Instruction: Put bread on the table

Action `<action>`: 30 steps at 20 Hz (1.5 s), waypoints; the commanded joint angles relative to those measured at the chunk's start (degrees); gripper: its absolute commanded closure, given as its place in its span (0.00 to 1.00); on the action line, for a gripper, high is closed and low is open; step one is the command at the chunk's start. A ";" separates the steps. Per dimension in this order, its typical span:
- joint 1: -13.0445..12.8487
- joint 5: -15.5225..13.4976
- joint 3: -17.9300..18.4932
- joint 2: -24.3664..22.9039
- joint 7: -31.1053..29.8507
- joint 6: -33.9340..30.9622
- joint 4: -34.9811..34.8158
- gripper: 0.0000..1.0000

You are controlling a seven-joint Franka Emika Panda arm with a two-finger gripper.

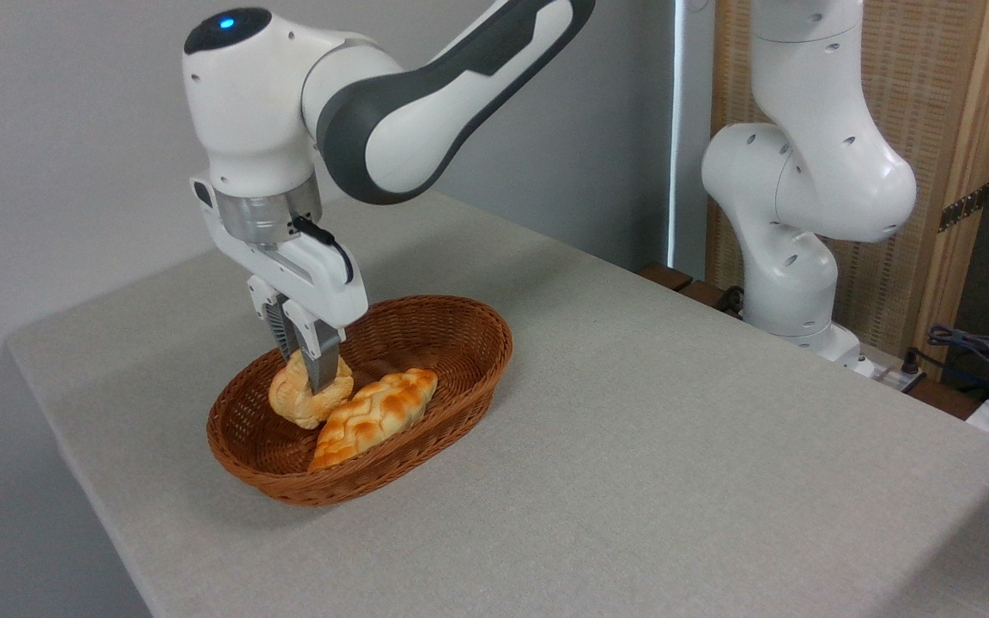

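The bread, a small pale golden lobed roll, is inside the brown wicker basket at its left side. My gripper reaches down into the basket and its two fingers are closed on the roll's upper part, one finger in front and one behind it. The roll stands tilted on edge, and I cannot tell whether it still touches the basket floor. The basket rests on the light grey table.
A longer braided orange-brown loaf lies in the basket, right beside the roll. The arm's white base stands at the table's far right edge, with cables behind it. Bare tabletop extends right and in front of the basket.
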 commanded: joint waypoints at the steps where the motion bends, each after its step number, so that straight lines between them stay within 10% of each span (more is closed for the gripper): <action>1: -0.19 0.32 3.48 -4.04 0.35 0.06 -0.25 0.75; 20: 0.16 0.23 20.89 -5.55 23.90 -4.41 -2.44 0.67; 25: 0.16 0.23 22.65 -4.41 26.45 -5.47 -2.88 0.01; 30: 0.25 0.32 22.74 -2.82 26.54 -5.56 -2.97 0.00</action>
